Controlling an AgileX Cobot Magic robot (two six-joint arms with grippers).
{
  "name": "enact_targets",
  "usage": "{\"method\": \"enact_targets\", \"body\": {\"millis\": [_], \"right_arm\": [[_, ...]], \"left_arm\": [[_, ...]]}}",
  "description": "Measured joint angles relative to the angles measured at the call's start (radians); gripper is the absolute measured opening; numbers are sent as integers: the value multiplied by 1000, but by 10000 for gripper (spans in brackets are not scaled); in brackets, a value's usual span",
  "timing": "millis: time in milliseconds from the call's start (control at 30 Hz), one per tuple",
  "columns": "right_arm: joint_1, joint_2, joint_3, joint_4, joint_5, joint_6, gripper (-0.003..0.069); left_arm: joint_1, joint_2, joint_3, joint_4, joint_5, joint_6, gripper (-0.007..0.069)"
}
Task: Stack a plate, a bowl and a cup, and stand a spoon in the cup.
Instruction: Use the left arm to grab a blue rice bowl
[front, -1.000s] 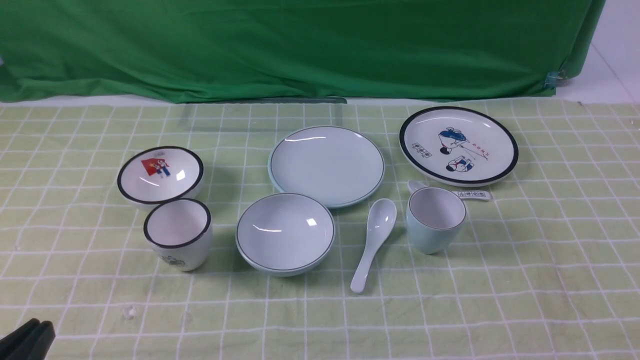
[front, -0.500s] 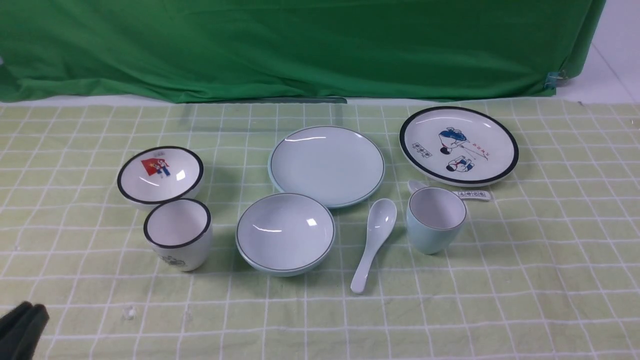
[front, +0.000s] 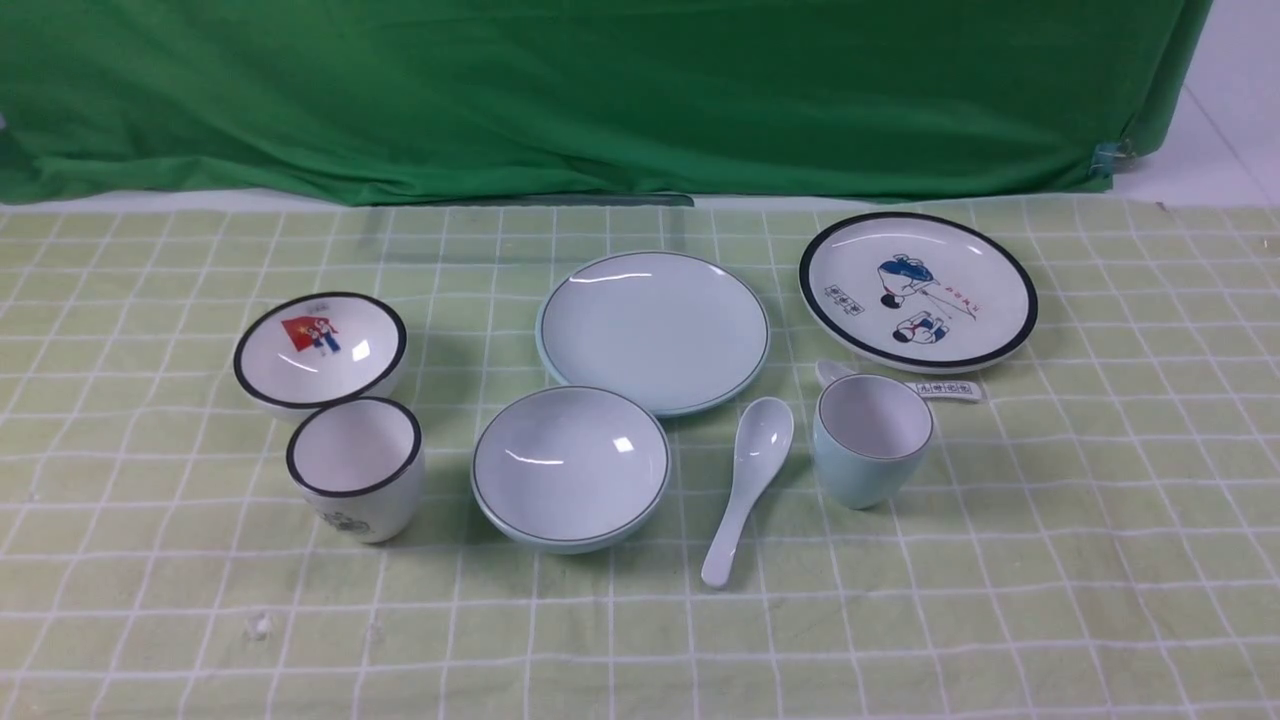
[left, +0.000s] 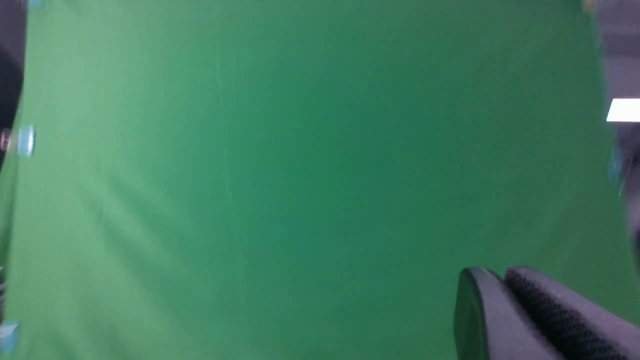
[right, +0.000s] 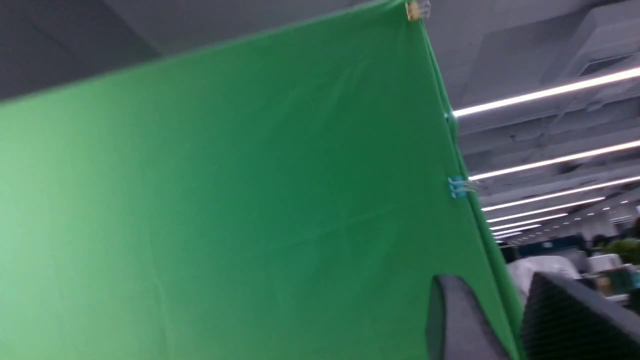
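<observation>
A plain pale plate (front: 654, 325) lies on a checked green cloth (front: 1050, 520), a matching bowl (front: 571, 464) just in front of it. To the right lie a plain spoon (front: 752, 475) and an upright pale cup (front: 872, 430). Black-rimmed dishes (front: 322, 350) sit to either side. The left gripper (left: 502, 280) is closed, empty; the right gripper (right: 487, 290) is parted, empty.

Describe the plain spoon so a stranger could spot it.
Find the plain pale plate near the green curtain. Nearer the robot, the spoon lies between the pale bowl and the pale cup. Unlike the spoon behind that cup, its handle has no printing.
</observation>
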Motion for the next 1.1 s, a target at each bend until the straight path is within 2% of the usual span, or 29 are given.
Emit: {"method": "enact_targets", "body": {"millis": [67,133,167,267,300,333,367,400,467,533,633,700,733,767,867,967,1100], "right_arm": [[0,3,-1,0,-17,19,211],[0,29,-34,0,13,9,164],[0,33,-40,0,18,5,164],[0,132,-172,-4,138,-146,43],[0,147,-189,-5,156,-173,33],[0,196,-240,-5,213,-250,18],[0,222,-263,-5,228,-274,16],[0,303,-317,-7,273,-367,14],[0,415,-361,-7,288,-418,14],[0,528,-389,-7,307,-429,14],[12,701,-451,-7,449,-353,14],[55,800,-508,-7,637,-298,14],[60,800,-514,-7,658,-298,14],[109,877,-555,-7,797,-301,14],[245,1026,-633,-6,1067,-418,13],[365,1160,-700,-4,1205,-510,13],[500,1276,-769,2,1262,-599,12]], "left_arm": [[0,2,-11,-7,-50,-53,-7],[0,31,-78,-4,-21,-105,-7],[0,31,-78,-3,-13,-111,-7],[0,149,-299,10,189,-173,-7],[0,177,-324,11,216,-176,-7],[0,250,-404,14,302,-183,-7],[0,261,-414,16,310,-183,-7],[0,364,-496,17,353,-185,-7],[0,481,-545,20,371,-185,-7],[0,589,-586,40,405,-188,-7],[-13,746,-670,54,563,-229,-7],[-47,852,-740,39,738,-238,-7],[-47,862,-740,36,757,-238,-7],[-78,937,-793,17,889,-206,-7],[-156,1111,-912,-42,1106,-97,-7],[-206,1262,-1013,-74,1183,-17,-7],[-224,1458,-1159,-85,1221,37,17]]}}
